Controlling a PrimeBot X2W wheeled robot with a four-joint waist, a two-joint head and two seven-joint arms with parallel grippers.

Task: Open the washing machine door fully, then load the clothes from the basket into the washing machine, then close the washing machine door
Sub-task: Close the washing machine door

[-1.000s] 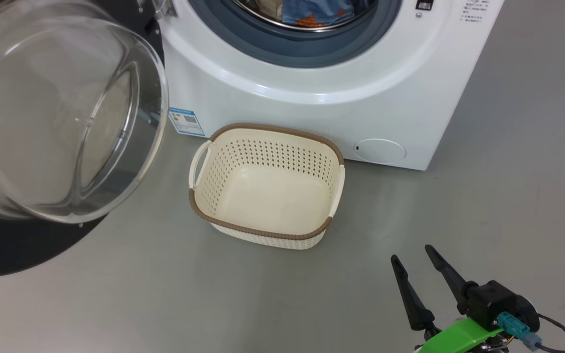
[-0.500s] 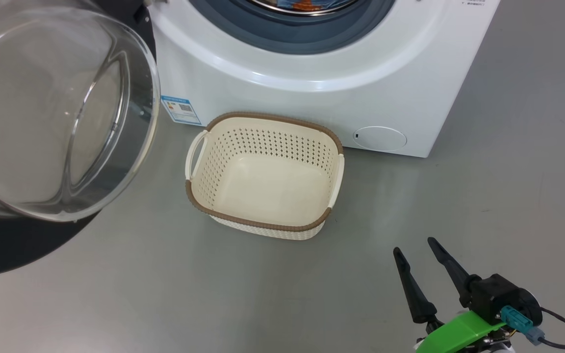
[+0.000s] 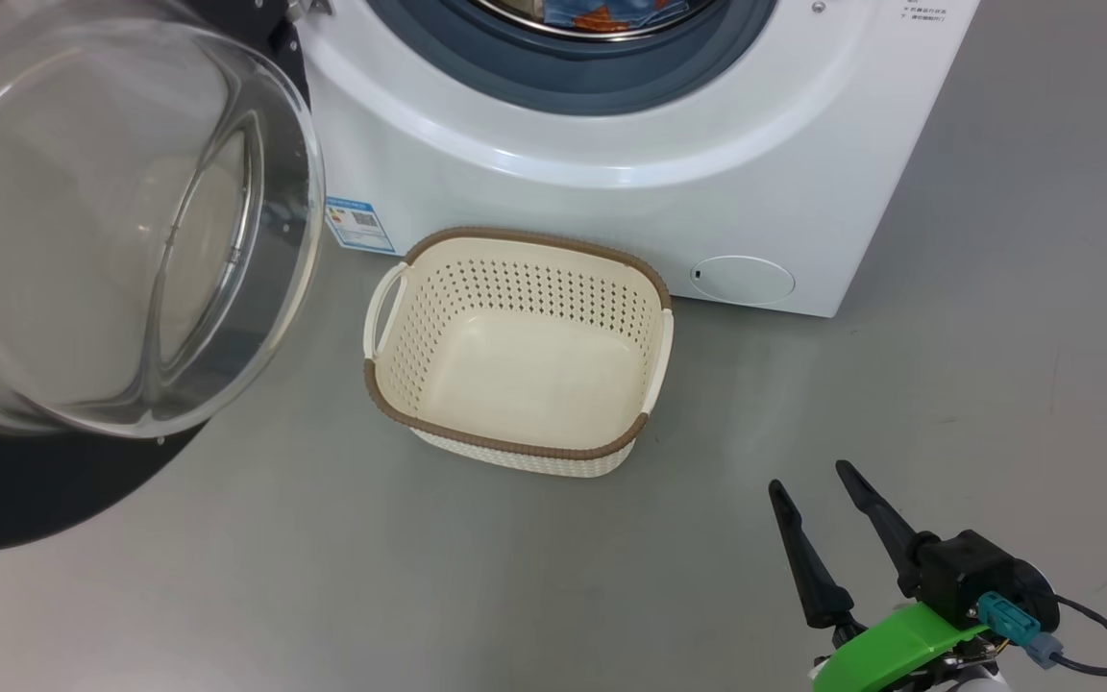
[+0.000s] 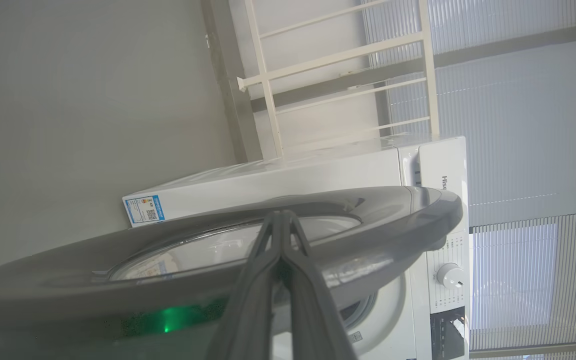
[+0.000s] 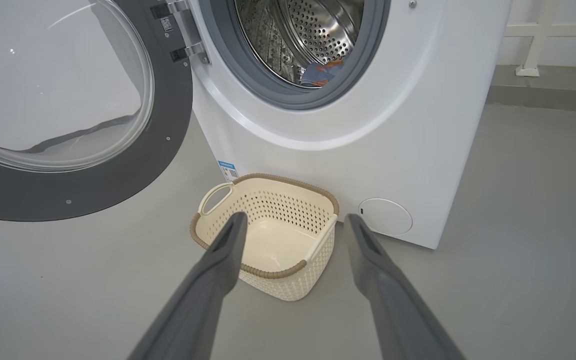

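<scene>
Grey, smooth floor (image 3: 323, 577) runs under everything. Nearest, at the lower right of the head view, the right claw (image 3: 808, 479) hovers over it with its two long dark fingers spread wide and nothing between them, well apart from anything else.

Next comes the small rectangular cream plastic basket (image 3: 525, 375), with perforated sides and a brown woven-look rim. It stands on the floor just in front of the machine and is bare inside.

To its left hangs the large round door (image 3: 111, 240), a glossy black rim around a bulging clear glass bowl, swung wide open on its hinge. In the left wrist view the left claw (image 4: 282, 215) has its fingers pressed together, empty, and lies across the door's outer face. I cannot tell whether it touches.

Behind stands the big white front-loading washing machine (image 3: 563, 211), with a round white flap (image 3: 744, 281) and a blue label (image 3: 359, 224) low on its front. Deep in its steel perforated drum (image 5: 318, 30) lie the clothes (image 3: 602, 12), blue fabric with orange prints.

By my reading the opening and the loading are done, and only swinging the door shut is left. The left claw looks placed for that push.
</scene>
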